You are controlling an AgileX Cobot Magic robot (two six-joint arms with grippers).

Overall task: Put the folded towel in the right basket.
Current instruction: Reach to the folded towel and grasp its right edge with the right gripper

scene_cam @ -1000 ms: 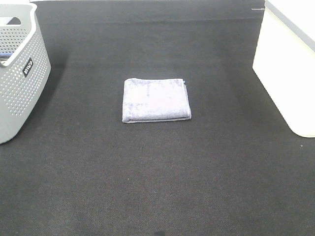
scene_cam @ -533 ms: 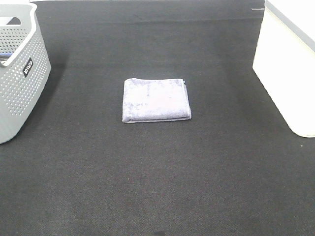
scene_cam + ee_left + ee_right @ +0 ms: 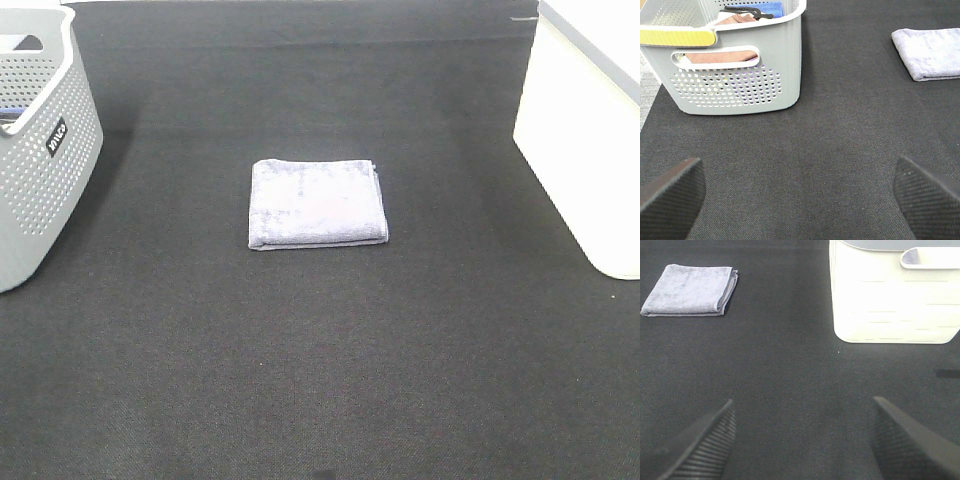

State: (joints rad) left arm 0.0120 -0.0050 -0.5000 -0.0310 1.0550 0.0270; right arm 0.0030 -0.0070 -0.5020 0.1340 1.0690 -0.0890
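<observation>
While my left tool [image 3: 799, 180] and right tool [image 3: 802, 415] gape, the grey perforated plastic basket [image 3: 740, 85] holds brown and blue cloths [image 3: 720, 56]; the folded lilac towel [image 3: 317, 203] lies outside.

Open table [image 3: 320, 380] lies all round the folded towel [image 3: 317, 203]; grey basket [image 3: 40, 170] stands left, white basket [image 3: 585, 130] right, both well apart.

On my left a grey perforated basket [image 3: 45, 180] stands on the dark mat [image 3: 320, 360], a small black label [image 3: 55, 136] on its wall. Inside I see a brown cloth [image 3: 732, 20] and something blue [image 3: 767, 7]; a yellow strip [image 3: 675, 36] lines 1 rim.
</observation>
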